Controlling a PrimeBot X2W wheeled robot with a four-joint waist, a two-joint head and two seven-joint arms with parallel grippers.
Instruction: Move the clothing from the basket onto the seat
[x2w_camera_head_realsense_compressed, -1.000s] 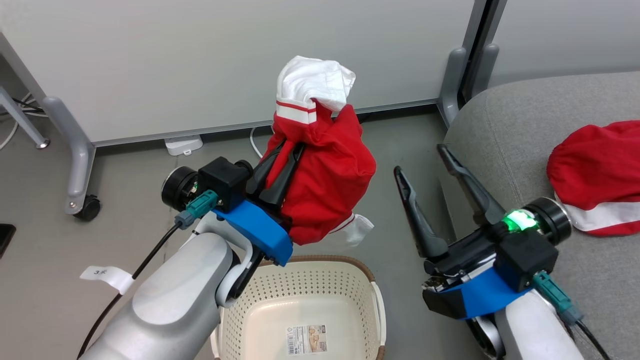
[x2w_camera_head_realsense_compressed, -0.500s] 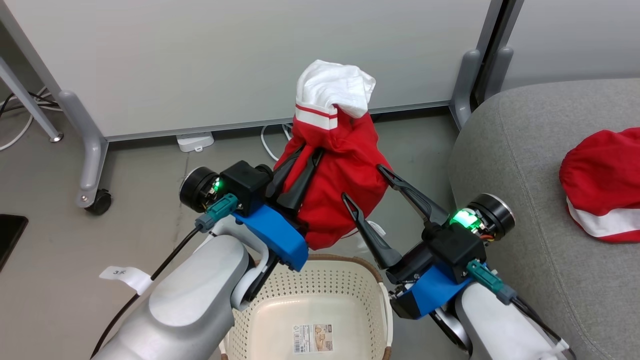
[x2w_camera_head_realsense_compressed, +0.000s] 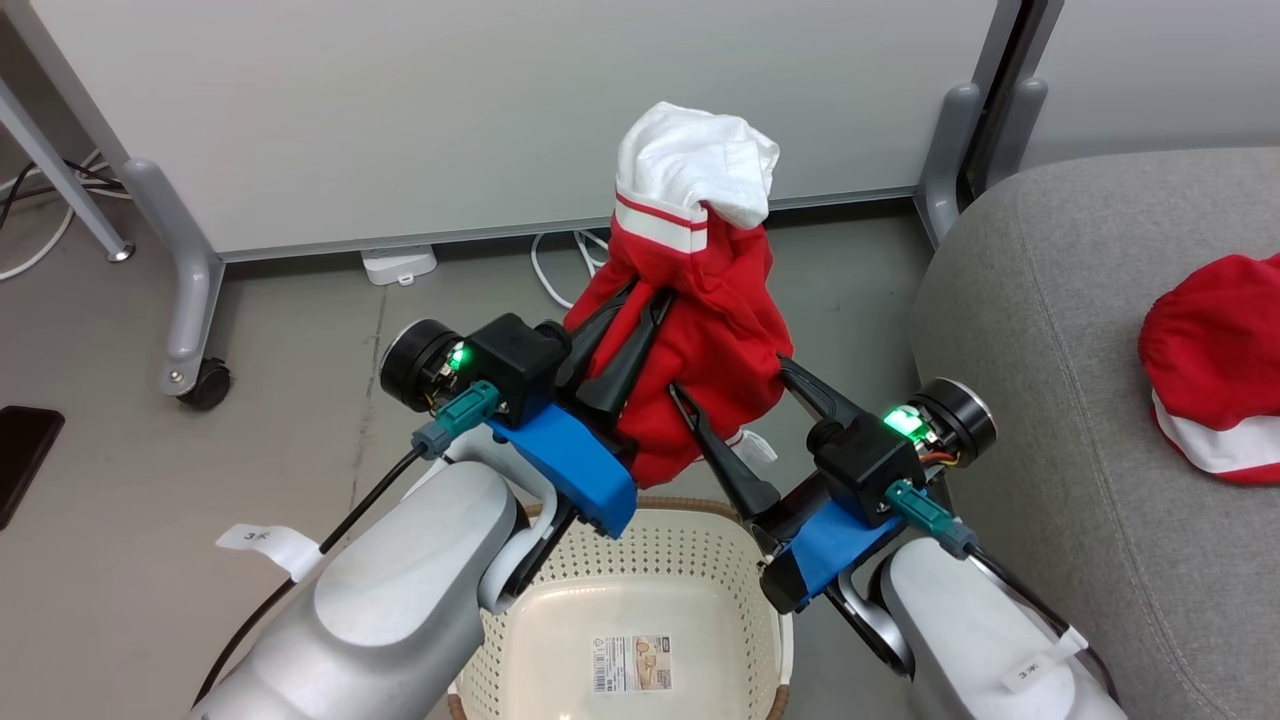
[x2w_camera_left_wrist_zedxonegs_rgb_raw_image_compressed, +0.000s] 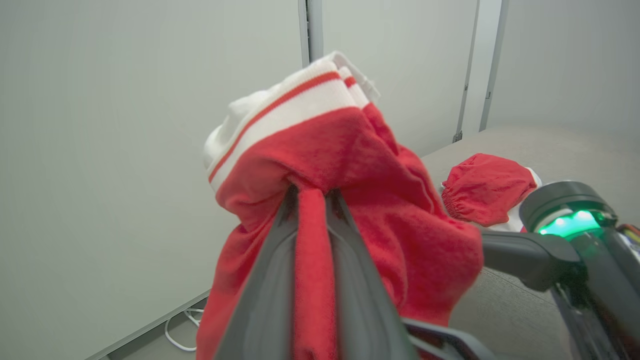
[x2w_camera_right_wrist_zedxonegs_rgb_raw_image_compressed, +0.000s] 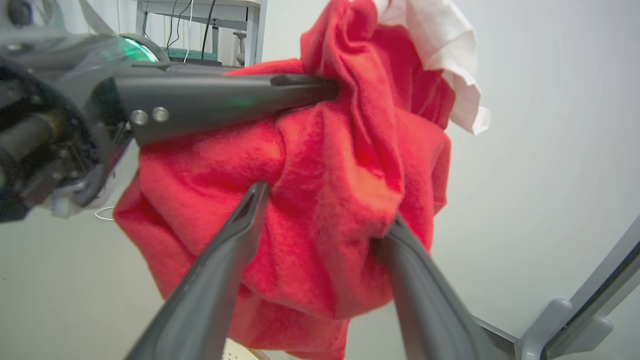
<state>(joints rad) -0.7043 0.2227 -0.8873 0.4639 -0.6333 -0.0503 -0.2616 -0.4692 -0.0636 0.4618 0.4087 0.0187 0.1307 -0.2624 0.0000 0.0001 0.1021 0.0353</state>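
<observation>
Right pincer (x2w_camera_head_realsense_compressed: 730, 378) now reaches the clothing (x2w_camera_head_realsense_compressed: 730, 305).
Spread wide, it straddles the bundle; left pincer (x2w_camera_head_realsense_compressed: 650, 293) clamps it (over the basket (x2w_camera_head_realsense_compressed: 650, 550)).

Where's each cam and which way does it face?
Head view: on the head, facing down at basket and sofa; both forearms, left gripper shut on the held garment, right gripper open around it.
Left wrist view: on that wrist, facing along its fingers at held garment; right gripper at right.
Right wrist view: on that wrist, facing along its fingers into held garment; left gripper upper left.
Shared: head and left wrist both show the second garment.
</observation>
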